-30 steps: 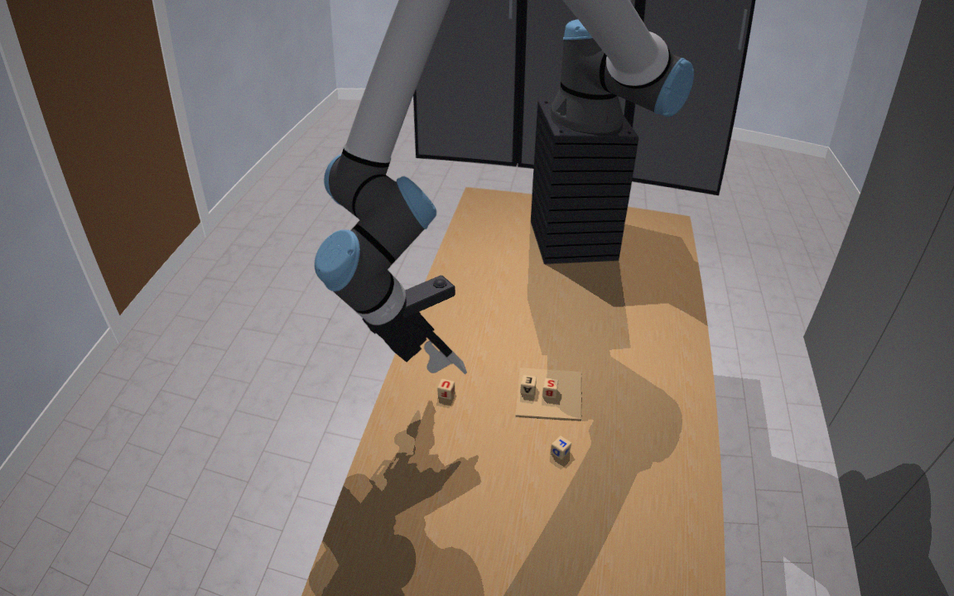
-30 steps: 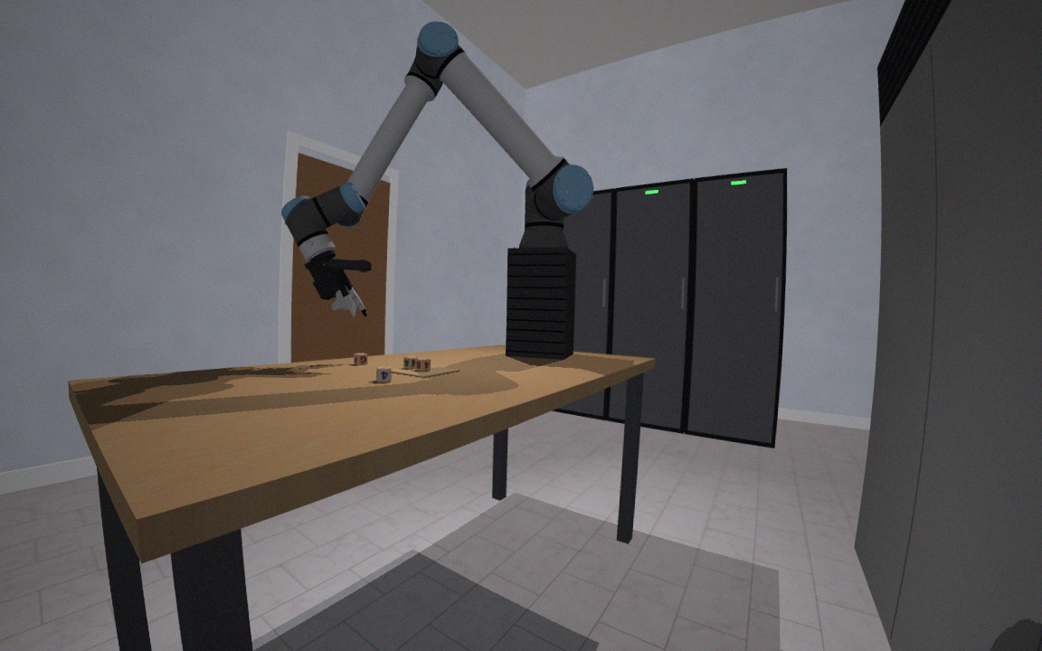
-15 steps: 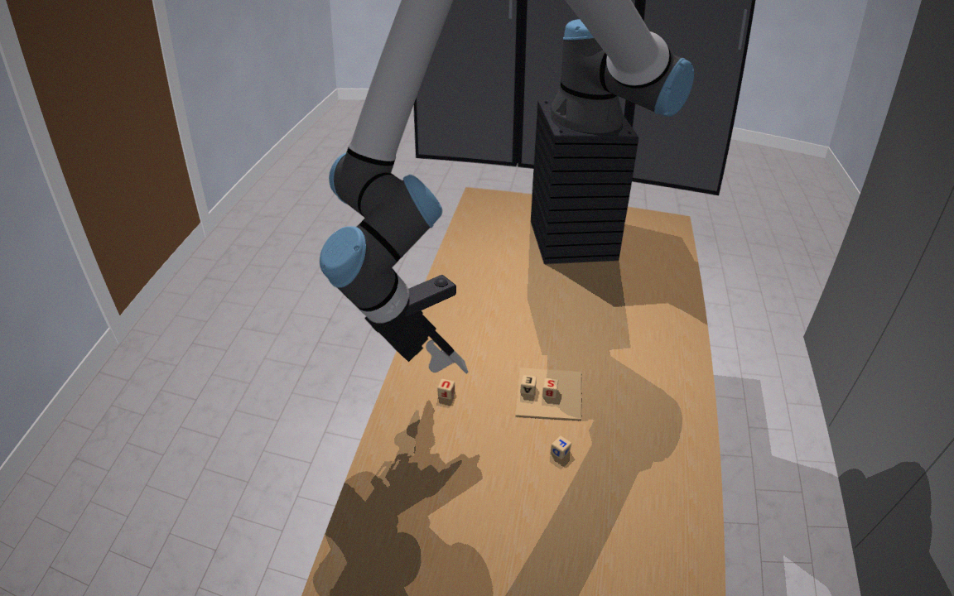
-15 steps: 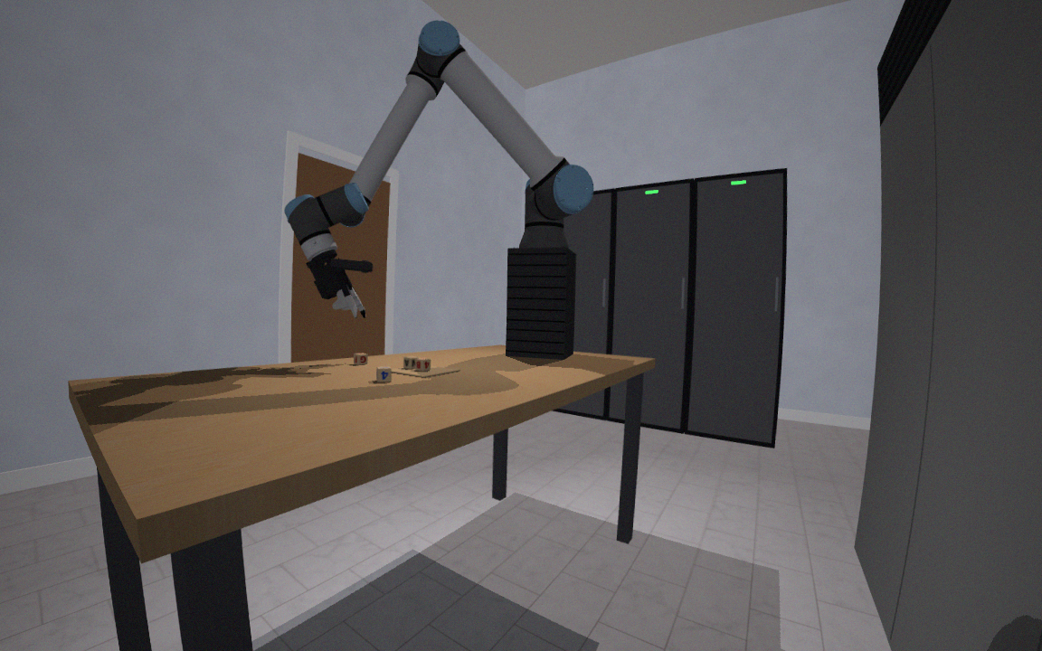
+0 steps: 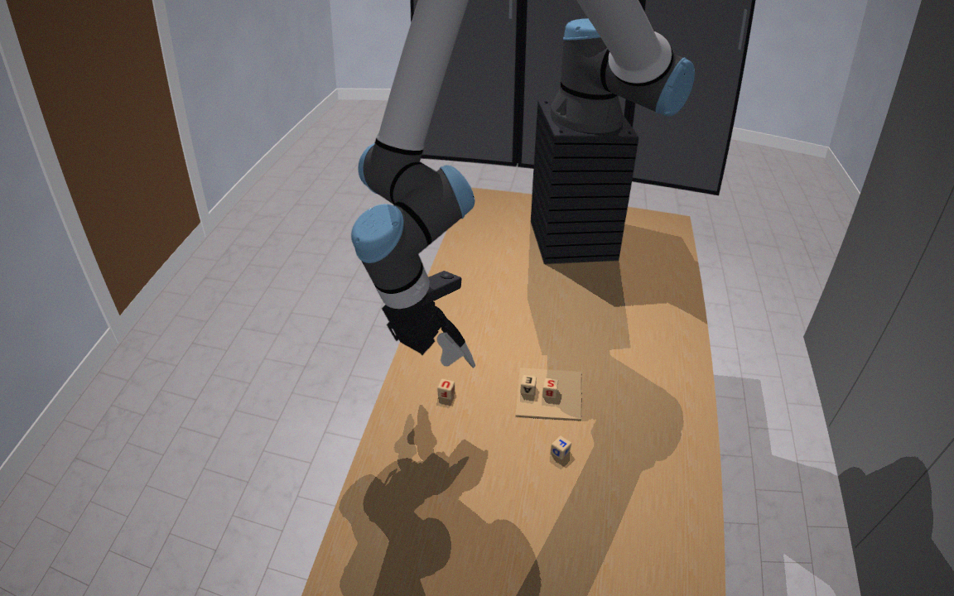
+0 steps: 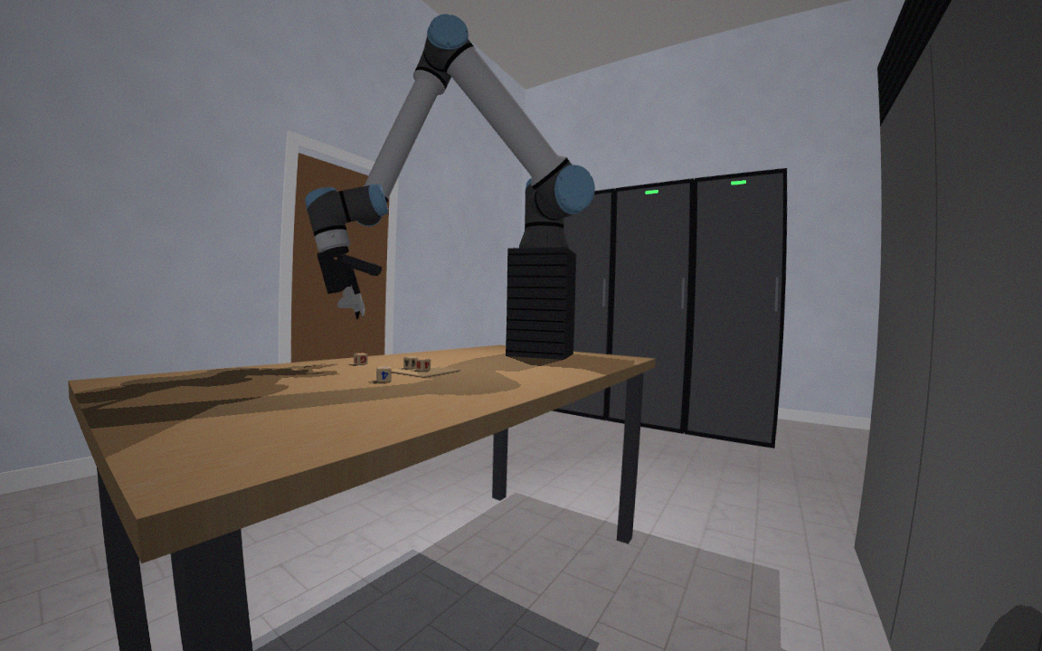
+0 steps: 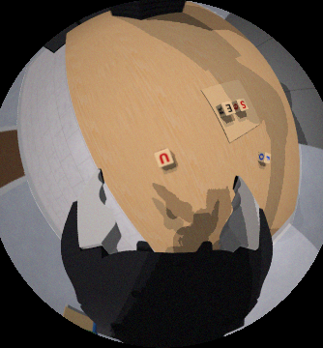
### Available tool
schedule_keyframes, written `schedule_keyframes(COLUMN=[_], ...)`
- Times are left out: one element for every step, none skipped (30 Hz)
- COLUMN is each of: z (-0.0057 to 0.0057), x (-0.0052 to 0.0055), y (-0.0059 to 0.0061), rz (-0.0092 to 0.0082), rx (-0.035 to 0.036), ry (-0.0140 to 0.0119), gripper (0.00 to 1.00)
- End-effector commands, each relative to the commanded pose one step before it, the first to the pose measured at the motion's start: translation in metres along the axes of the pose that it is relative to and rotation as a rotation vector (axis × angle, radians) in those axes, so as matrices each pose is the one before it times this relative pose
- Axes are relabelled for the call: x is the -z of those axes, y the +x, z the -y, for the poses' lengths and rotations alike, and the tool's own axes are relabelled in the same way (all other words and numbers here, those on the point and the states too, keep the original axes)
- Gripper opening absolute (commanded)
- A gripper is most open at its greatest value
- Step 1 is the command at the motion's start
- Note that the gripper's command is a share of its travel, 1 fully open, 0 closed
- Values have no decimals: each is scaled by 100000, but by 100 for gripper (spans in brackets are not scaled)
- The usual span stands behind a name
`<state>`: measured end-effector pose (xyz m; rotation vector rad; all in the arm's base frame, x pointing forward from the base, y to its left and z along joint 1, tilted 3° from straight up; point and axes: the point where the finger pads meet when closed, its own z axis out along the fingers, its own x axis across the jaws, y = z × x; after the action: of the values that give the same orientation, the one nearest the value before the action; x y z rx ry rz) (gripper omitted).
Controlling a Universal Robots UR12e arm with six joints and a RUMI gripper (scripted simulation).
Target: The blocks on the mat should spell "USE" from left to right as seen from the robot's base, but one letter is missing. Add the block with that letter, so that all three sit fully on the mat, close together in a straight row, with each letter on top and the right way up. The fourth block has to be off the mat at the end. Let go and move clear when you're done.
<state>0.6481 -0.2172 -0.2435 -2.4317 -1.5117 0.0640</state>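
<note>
A block with a red U (image 5: 445, 390) (image 6: 360, 358) (image 7: 164, 159) on top stands on the bare table, off the mat and toward the table's door-side edge. The thin tan mat (image 5: 569, 404) (image 6: 443, 372) (image 7: 244, 130) holds the E block (image 5: 527, 386) (image 6: 409, 363) (image 7: 226, 108) and the S block (image 5: 550, 388) (image 6: 422, 364) (image 7: 241, 105) close together. A block with blue letters (image 5: 560, 449) (image 6: 383, 373) (image 7: 264, 158) stands off the mat, farther from the robot's base. My gripper (image 5: 458, 354) (image 6: 353, 306) (image 7: 170, 173) is open and empty, tilted, well above the table near the U block.
The wooden table (image 5: 636, 518) (image 6: 266, 437) carries the arm's black ribbed pedestal (image 5: 580, 199) (image 6: 539, 303) at its far end. The table's long edge runs close beside the U block, with tiled floor below. Dark cabinets stand behind the pedestal.
</note>
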Motion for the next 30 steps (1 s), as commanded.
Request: schedule_keyframes(z=[-38, 9, 10, 11, 12, 13, 13, 14, 14, 14, 14, 15, 0, 0, 18, 14, 11, 7, 7, 4, 2, 1, 0, 0, 0, 0, 0, 0, 0, 0], x=[301, 82, 90, 96, 105, 112, 117, 127, 134, 142, 149, 157, 0, 0, 209, 180, 146, 108, 106, 74, 41, 16, 2, 0, 0, 0, 0, 0, 0, 0], y=[10, 7, 8, 9, 10, 11, 11, 13, 13, 14, 14, 15, 0, 0, 20, 17, 13, 10, 9, 6, 3, 1, 0, 0, 0, 0, 0, 0, 0, 0], rz=[2481, 543, 562, 573, 599, 615, 619, 652, 663, 683, 696, 718, 0, 0, 928, 777, 615, 452, 437, 300, 166, 66, 10, 0, 0, 0, 0, 0, 0, 0], rx=[10772, 1757, 1756, 1735, 1758, 1753, 1713, 1755, 1738, 1744, 1732, 1742, 0, 0, 2191, 1787, 1385, 1002, 957, 651, 358, 141, 21, 0, 0, 0, 0, 0, 0, 0], ry=[-8646, -1242, -1235, -1214, -1223, -1212, -1178, -1199, -1179, -1175, -1159, -1157, 0, 0, -1443, -1166, -897, -645, -613, -415, -228, -90, -14, 0, 0, 0, 0, 0, 0, 0], gripper=[100, 100, 100, 100, 100, 100, 100, 100, 100, 100, 100, 100, 100, 100, 100, 100, 100, 100, 100, 100, 100, 100, 100, 100, 100, 100, 100, 100, 100, 100])
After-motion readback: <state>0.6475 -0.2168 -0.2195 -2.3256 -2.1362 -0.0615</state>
